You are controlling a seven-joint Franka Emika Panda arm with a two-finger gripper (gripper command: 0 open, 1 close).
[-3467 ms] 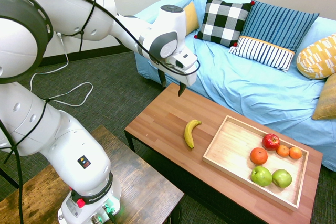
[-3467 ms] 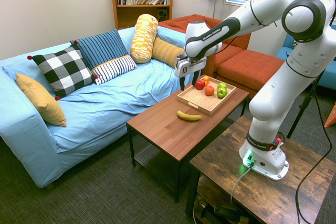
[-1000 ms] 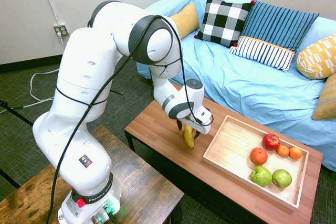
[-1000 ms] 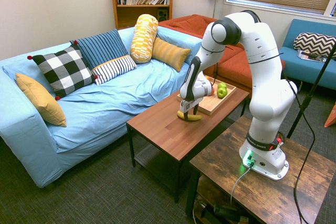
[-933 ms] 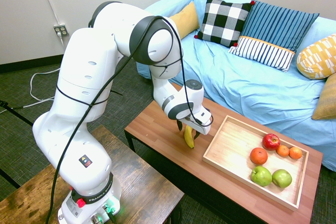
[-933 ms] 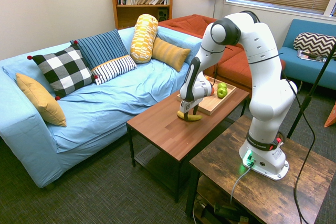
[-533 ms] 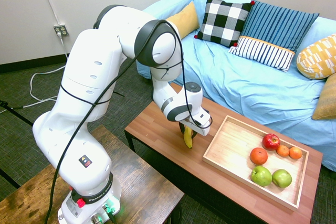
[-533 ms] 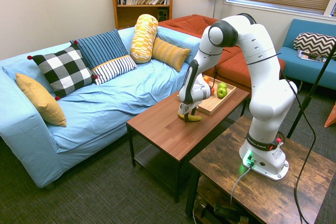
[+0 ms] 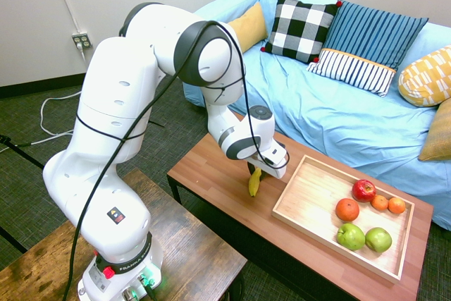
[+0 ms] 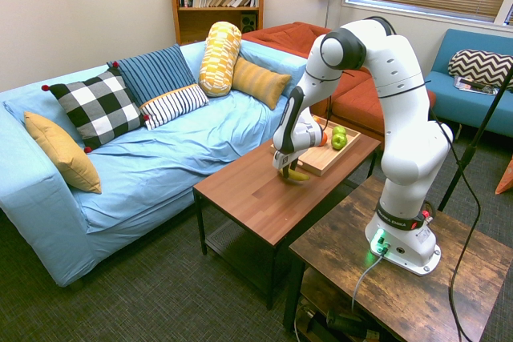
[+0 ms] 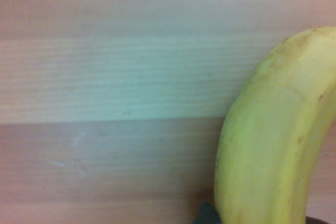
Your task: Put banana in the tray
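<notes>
The yellow banana (image 9: 254, 184) rests on the reddish-brown table, with my gripper (image 9: 252, 171) shut on its upper part. From the other side the banana (image 10: 298, 175) pokes out below the gripper (image 10: 286, 170), close to the near end of the light wooden tray (image 10: 317, 167). In the first exterior view the tray (image 9: 310, 199) lies to the right of the gripper, its near half bare. The wrist view is filled on one side by the banana (image 11: 268, 145), over wood grain.
The tray's far half holds a red apple (image 9: 363, 189), an orange (image 9: 347, 209), two small oranges and two green apples (image 9: 350, 236). The table (image 9: 208, 163) stands before a blue sofa (image 9: 338, 118) with cushions. A darker side table (image 9: 183, 244) bears the arm.
The gripper came down from high above the table onto the banana and has just closed on it; the banana still rests on the table.
</notes>
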